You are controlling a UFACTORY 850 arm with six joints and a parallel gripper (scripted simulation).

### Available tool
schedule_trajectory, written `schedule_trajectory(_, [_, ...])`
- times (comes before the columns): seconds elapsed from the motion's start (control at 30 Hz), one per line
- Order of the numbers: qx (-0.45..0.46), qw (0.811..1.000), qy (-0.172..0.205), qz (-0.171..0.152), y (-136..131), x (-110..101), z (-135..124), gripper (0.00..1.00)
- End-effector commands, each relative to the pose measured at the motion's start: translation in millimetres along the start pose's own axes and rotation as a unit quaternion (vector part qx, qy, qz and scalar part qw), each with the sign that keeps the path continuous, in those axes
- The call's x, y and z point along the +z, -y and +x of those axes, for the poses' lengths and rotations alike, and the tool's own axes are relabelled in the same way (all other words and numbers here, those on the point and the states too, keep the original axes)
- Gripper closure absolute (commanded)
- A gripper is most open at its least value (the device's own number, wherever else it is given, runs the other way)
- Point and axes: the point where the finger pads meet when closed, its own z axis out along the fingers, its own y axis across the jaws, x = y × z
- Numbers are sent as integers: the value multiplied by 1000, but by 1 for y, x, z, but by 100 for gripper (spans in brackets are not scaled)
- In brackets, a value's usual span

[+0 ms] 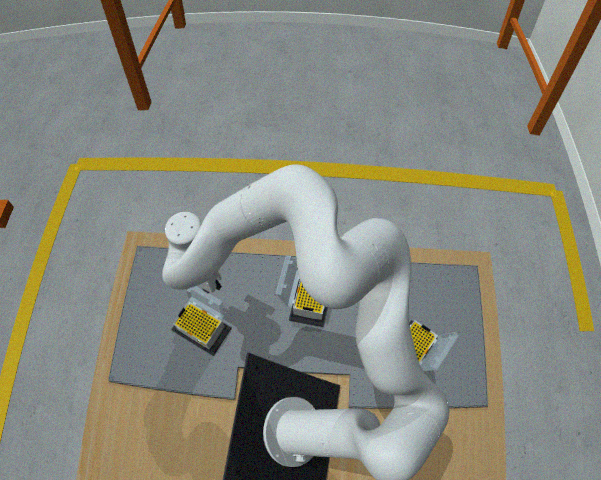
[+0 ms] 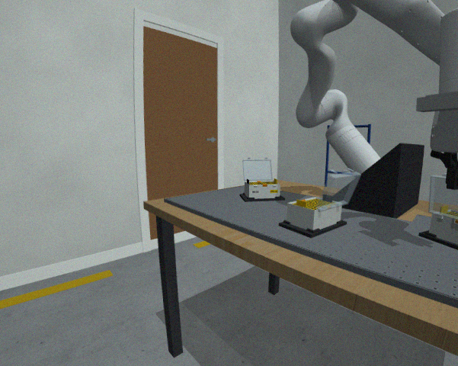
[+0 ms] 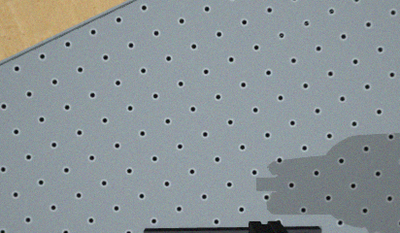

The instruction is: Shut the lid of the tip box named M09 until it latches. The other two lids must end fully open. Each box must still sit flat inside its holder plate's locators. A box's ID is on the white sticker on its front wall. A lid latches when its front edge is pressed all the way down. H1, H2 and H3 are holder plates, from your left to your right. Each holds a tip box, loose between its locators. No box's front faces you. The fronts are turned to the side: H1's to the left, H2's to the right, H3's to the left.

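Note:
Three tip boxes with yellow tip racks sit on dark holder plates on the grey perforated mat. The left box (image 1: 197, 322) has its clear lid (image 1: 205, 298) standing upright; it also shows in the side view (image 2: 453, 226). The middle box (image 1: 308, 303) has its lid (image 1: 285, 276) swung back. The right box (image 1: 422, 338) is partly hidden by the arm, and its lid (image 1: 442, 349) lies open. My gripper (image 2: 455, 181) is shut and empty, with its fingertips at the top edge of the left box's lid (image 2: 451, 194). The stickers are too small to read.
The arm's black base block (image 1: 279, 413) stands at the table's front middle. The wrist view shows the perforated mat (image 3: 202, 121), my fingertips (image 3: 265, 226) and a strip of wooden table top (image 3: 37, 24). Orange frame legs (image 1: 127, 56) stand on the floor beyond the table.

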Motion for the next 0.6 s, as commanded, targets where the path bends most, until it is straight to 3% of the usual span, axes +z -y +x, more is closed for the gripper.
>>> schedule_trajectory(0.0, [0,1000,0,1,1,-2,-4,100])
schedule_trajectory(0.57, [0,1000,0,1,1,-4,-24,100])
